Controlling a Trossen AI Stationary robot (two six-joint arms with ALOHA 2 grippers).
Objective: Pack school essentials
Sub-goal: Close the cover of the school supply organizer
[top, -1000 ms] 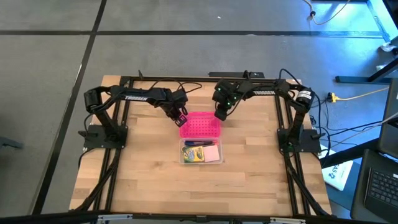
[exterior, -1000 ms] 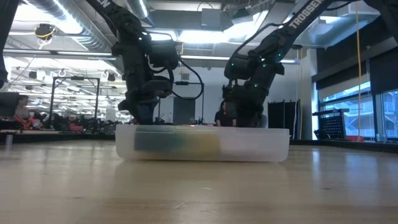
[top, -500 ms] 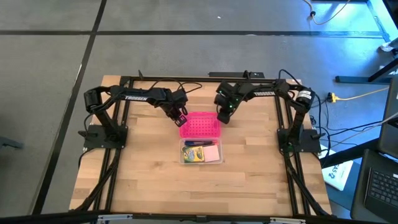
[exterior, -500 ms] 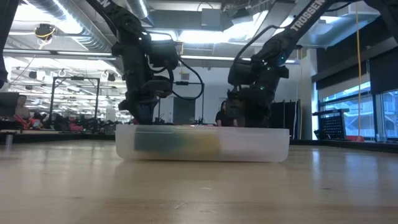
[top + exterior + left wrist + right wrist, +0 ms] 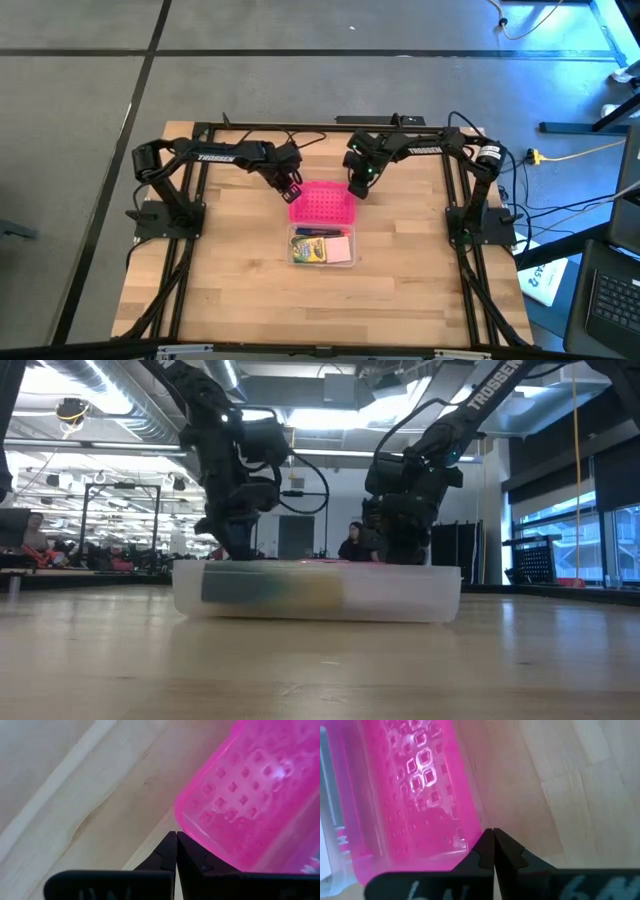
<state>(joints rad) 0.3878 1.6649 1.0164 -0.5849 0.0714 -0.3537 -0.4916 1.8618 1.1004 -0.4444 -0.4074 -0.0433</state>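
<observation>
We see grey floor (image 5: 90,120) around the wooden table (image 5: 240,290), ceiling lights (image 5: 300,420) overhead, a window (image 5: 600,530) at three o'clock, and perhaps a laptop (image 5: 612,300) nearby.

The clear plastic rectangular box (image 5: 323,246) sits mid-tabletop (image 5: 240,290), holding the yellow-green crayon box (image 5: 312,251) and pale pink square pad (image 5: 342,247). Just behind it lies the bright pink dotted rectangular lid (image 5: 322,201), flanked by the left pincer (image 5: 291,191) and right pincer (image 5: 356,189).
</observation>
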